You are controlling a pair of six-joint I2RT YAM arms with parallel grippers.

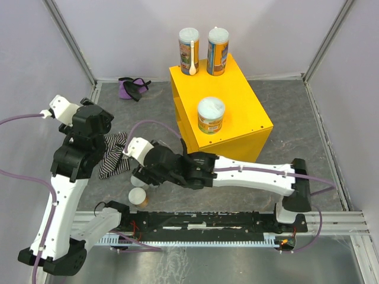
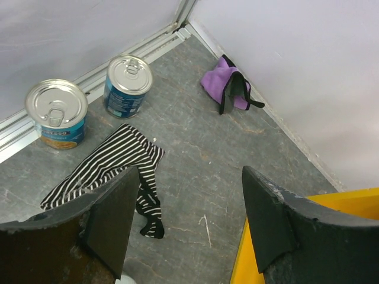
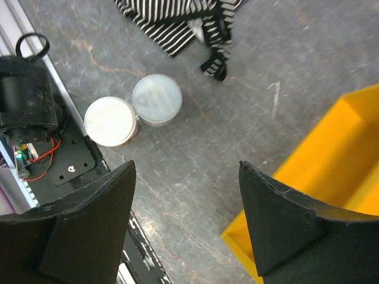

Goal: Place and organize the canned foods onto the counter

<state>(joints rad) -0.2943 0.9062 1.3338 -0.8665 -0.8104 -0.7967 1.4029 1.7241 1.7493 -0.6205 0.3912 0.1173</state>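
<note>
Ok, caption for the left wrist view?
Open left end effector near striped cloth, two tins by the wall, purple cloth beyond.

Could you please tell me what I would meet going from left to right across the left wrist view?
First blue-labelled tin → second blue-labelled tin → purple cloth → yellow counter. The striped cloth stretches below both tins, so I leave it out.

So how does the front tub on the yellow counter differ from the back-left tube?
The front tub is short and wide; the back-left tube is slimmer and much taller. The tub stands near the counter's front edge, the tube at its back. Both stand upright with pale lids.
</note>
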